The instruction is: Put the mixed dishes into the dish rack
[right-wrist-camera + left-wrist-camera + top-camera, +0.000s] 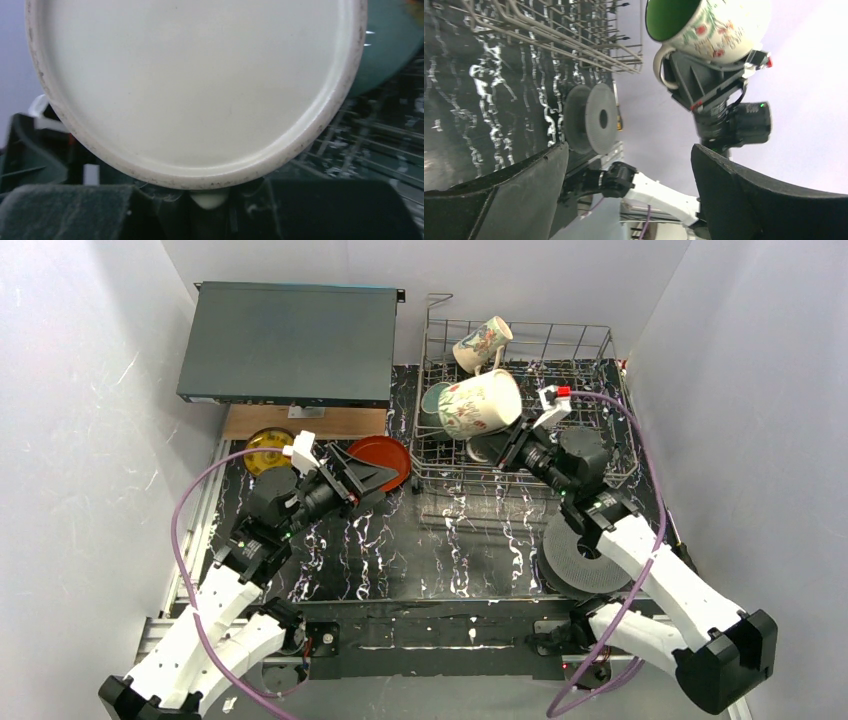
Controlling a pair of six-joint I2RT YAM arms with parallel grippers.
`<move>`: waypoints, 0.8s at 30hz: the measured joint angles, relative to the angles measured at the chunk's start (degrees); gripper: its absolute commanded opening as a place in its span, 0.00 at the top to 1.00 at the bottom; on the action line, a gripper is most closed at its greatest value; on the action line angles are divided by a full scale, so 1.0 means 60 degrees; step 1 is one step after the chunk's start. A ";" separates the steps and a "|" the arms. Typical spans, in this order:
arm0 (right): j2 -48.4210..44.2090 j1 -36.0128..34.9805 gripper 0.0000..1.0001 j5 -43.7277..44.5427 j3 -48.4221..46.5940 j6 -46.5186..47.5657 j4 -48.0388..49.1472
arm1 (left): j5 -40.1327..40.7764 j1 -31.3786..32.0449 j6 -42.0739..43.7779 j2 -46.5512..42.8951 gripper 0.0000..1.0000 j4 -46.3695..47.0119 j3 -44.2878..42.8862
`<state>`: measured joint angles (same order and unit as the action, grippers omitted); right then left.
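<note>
My right gripper [515, 440] is shut on the handle of the white mug with the green inside [480, 403] and holds it tilted above the front of the dish rack [600, 345]. In the right wrist view the mug's base [195, 85] fills the frame. The left wrist view shows its green inside [674, 17]. A floral cream mug [482, 343] and the teal bowl [433, 400] are in the rack. My left gripper [385, 475] is open and empty at the near edge of the red-orange plate [385, 452]. The yellow dish [268, 448] lies left of it. The pink mug is hidden.
A flat dark grey box [290, 340] lies at the back left, with a wooden board [300, 422] in front of it. A dark grey ribbed disc [585, 555] lies under my right arm and shows in the left wrist view [591, 117]. White walls close in both sides.
</note>
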<state>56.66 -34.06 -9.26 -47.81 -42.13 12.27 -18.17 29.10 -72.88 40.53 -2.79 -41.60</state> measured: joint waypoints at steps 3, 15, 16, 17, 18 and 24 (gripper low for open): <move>0.0022 0.0969 0.99 0.0331 -0.0474 0.0973 -0.1483 | 0.0146 0.0000 0.0710 0.0000 0.04 -0.1071 -0.0517; 0.1953 0.3253 0.99 0.2273 -0.2324 0.4590 -0.4014 | 0.0350 0.0000 0.2273 0.0175 0.04 -0.2732 -0.1362; 0.2288 0.3348 0.99 0.2448 -0.2605 0.4790 -0.4186 | 0.0350 0.0000 0.2320 0.0200 0.03 -0.2790 -0.1362; 0.2561 0.3421 0.99 0.2572 -0.2823 0.4929 -0.4284 | 0.0350 0.0000 0.2346 0.0219 0.04 -0.2830 -0.1362; 0.2871 0.3508 0.99 0.2692 -0.3064 0.5093 -0.4353 | 0.0350 0.0000 0.2390 0.0240 0.03 -0.2856 -0.1362; 0.4404 0.4051 0.99 0.3024 -0.4339 0.5577 -0.4615 | 0.0299 0.0000 0.2481 0.0408 0.03 -0.2863 -0.1362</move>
<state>83.09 -9.76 8.88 -73.84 -8.67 -15.42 -16.38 29.10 -58.00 42.98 -19.97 -49.78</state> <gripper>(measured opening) 0.276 0.964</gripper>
